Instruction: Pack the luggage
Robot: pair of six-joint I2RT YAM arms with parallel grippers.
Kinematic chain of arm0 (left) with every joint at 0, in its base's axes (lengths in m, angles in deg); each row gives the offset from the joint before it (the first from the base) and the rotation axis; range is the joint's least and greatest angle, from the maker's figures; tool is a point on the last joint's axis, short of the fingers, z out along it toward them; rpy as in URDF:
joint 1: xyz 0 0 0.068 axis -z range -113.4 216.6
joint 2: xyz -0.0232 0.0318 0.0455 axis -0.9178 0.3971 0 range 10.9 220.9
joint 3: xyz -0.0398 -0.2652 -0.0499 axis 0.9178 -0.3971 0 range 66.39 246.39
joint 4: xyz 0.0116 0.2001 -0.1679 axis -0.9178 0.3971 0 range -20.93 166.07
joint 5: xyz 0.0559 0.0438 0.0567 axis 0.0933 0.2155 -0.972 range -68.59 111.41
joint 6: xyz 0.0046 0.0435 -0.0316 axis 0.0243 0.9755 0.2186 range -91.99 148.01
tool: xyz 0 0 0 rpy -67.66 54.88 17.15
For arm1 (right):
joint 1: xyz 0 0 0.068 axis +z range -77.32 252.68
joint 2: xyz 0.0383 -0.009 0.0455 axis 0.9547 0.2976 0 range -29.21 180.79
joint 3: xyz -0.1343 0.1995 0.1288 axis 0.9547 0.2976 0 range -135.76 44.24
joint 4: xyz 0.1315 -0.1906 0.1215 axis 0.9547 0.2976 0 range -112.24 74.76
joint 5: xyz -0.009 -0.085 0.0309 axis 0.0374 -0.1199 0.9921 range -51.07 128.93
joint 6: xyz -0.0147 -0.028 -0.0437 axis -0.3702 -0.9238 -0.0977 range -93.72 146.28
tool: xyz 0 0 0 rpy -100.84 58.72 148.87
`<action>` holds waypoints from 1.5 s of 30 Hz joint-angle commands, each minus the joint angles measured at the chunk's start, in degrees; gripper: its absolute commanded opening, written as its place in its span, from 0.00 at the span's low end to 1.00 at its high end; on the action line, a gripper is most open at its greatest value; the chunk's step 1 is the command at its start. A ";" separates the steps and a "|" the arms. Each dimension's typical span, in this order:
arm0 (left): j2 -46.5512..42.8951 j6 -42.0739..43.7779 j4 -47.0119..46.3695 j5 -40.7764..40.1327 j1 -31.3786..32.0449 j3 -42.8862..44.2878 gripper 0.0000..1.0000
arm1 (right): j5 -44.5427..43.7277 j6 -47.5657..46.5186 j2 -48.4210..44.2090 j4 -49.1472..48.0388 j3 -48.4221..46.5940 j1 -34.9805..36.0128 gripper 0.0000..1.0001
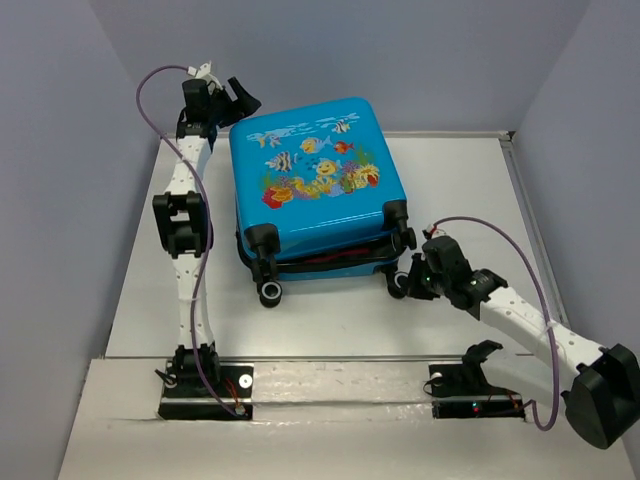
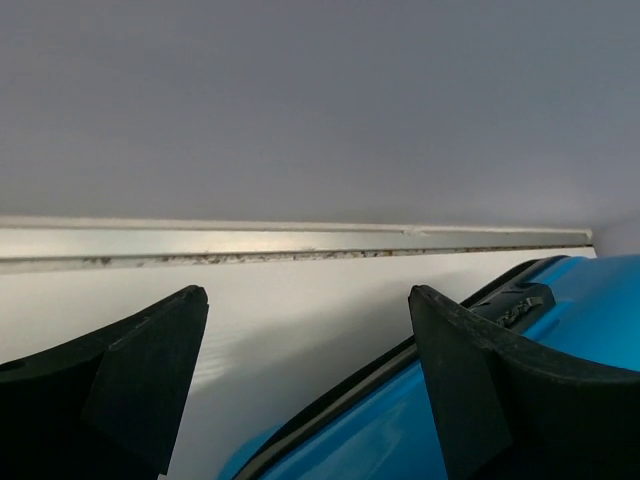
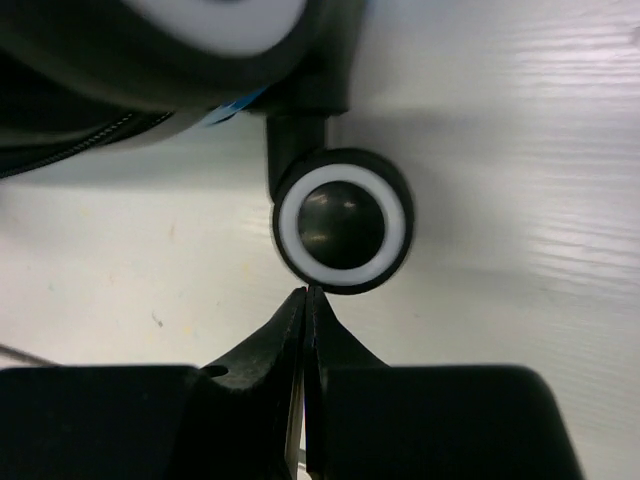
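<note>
The white surface [image 1: 330, 330] is mostly taken up by the small bright blue hard-shell suitcase with fish-and-coral print [image 1: 315, 170]. It is laid flat at centre, shifted toward 12 o'clock, with the printed face up and the wheels toward 6 o'clock.

The left gripper [image 1: 240, 100] is held at the suitcase's 11 o'clock corner. It is released, with the fingers spread wide and nothing between them.

The right gripper [image 3: 306, 300] is parked at the suitcase's 4 o'clock corner. It is clenched on nothing, and its closed tips are set just beside the black caster wheel with white ring [image 3: 343, 222]. Contact cannot be confirmed.

In the left wrist view the black zipper edge [image 2: 345, 392] is seen running along the blue shell. A small dark zip pull [image 2: 520, 305] is seen near one finger.

Along the 6 o'clock side a dark gap is left between the two shells. A thin red strip [image 1: 335, 257] is visible inside it, but what it belongs to cannot be told.

Progress, as judged:
- Done: the lid is folded down over the base shell, and loading is taken as finished or close to it.
- Left: the shells are not seated tight at the wheel end, so closure is not complete.
- Left: zipping round the edge is taken as the remaining work. How far the zip has been run cannot be told.
</note>
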 commanded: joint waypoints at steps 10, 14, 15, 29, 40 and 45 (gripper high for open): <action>7.84 -5.05 -23.08 27.89 3.95 0.39 0.91 | -2.90 -0.88 11.10 -16.53 -6.65 2.08 0.07; 2.33 -4.69 -27.02 34.49 4.66 -8.47 0.83 | -5.90 -3.51 16.02 -17.40 -12.10 -0.81 0.07; 0.38 -4.96 -28.78 34.76 4.66 -15.89 0.81 | -6.69 -3.95 16.47 -17.93 -12.90 -3.17 0.07; -43.09 -9.42 -43.22 10.26 5.80 -77.46 0.64 | 4.28 -11.16 30.25 -25.67 -26.25 -14.70 0.07; -74.32 -6.89 -22.66 -16.01 15.03 -102.27 0.59 | 22.40 -7.13 50.84 -24.70 -49.11 -15.32 0.07; -79.46 -2.95 -11.78 -30.44 14.16 -89.83 0.73 | 13.88 -7.65 42.68 -25.14 -41.50 -15.32 0.07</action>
